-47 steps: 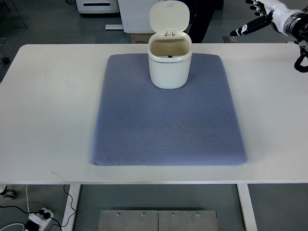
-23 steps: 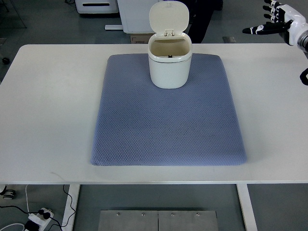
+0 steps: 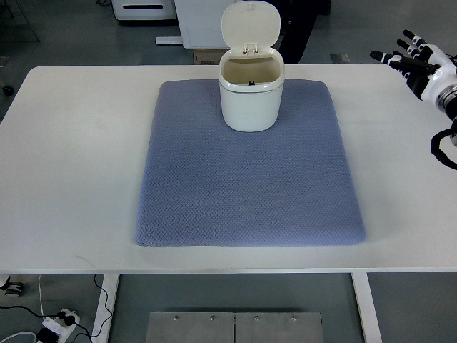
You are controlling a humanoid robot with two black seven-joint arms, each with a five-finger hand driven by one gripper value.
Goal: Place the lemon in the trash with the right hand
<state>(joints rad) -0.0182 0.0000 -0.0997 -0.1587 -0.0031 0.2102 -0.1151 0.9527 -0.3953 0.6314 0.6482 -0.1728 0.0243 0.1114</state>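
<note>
The right hand [image 3: 420, 63] shows at the far right edge of the view, above the far right corner of the table [image 3: 71, 143], with its fingers [image 3: 400, 57] spread apart and holding nothing; the palm carries no load and nothing lies beneath it. A loop of black cable [image 3: 441, 146] hangs from the wrist just nearer the robot. No left hand is in view. To the hand's left, and well apart from it, lies the blue mat [image 3: 250, 186], which covers the middle of the table and appears to serve as the marked work area. On the mat's far edge, level with the hand and well to its left, stands the white trash bin [image 3: 250, 96], upright, with its hinged lid [image 3: 250, 25] tipped back so that the mouth faces up, an arrangement that leaves the opening free for a drop from above. The lemon is not visible anywhere on the mat or the bare table; the bin's interior shows only a dim, tan wall, and whether the lemon rests at the bottom cannot be told from this angle. The judgement drawn from an empty, open hand standing clear of the bin and an absent lemon is that the deposit is most likely complete.
</note>
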